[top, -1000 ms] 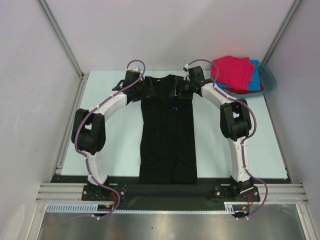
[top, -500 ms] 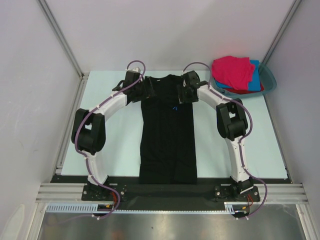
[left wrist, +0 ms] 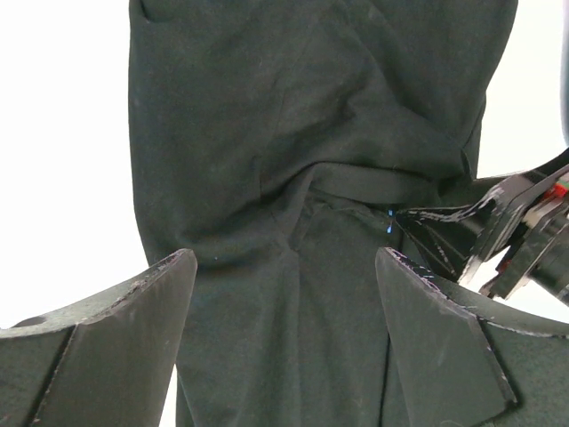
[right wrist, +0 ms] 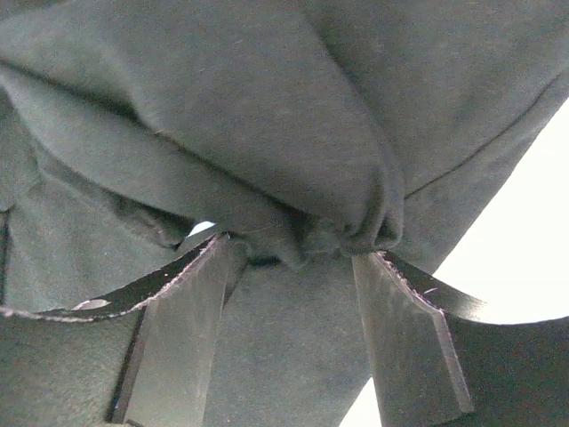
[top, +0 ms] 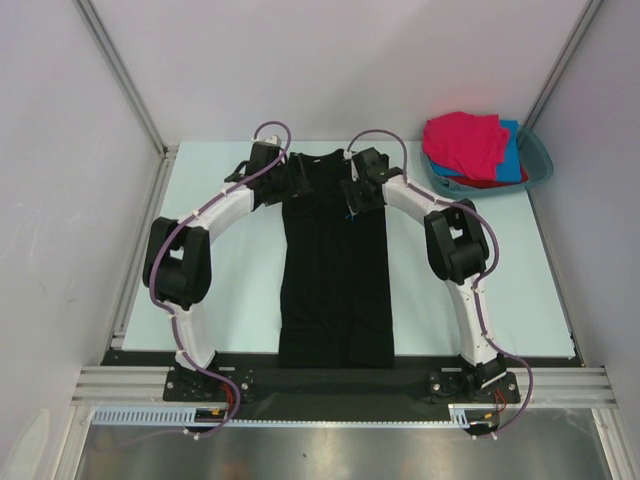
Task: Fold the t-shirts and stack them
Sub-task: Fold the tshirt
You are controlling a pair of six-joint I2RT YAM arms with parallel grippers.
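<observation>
The black t-shirt [top: 335, 290] lies lengthwise down the middle of the table, folded into a narrow strip. My left gripper [top: 292, 183] hovers open over its upper left part; in the left wrist view the gripper [left wrist: 284, 258] has creased black cloth [left wrist: 293, 133] beneath it. My right gripper [top: 350, 200] is over the upper right of the shirt. In the right wrist view its jaws [right wrist: 298, 245] are partly open at a thick bunched fold of the black cloth [right wrist: 338, 222], which drapes over the tips. The magenta-pink t-shirt [top: 465, 140] lies on the blue [top: 512, 150] and red [top: 490, 183] ones.
The teal basin [top: 542, 160] holding the coloured shirts stands at the back right corner. Pale table surface [top: 225, 280] lies on both sides of the black shirt. White walls and metal frame posts enclose the table.
My right gripper has moved down towards the shirt. The left arm has stayed in place.
</observation>
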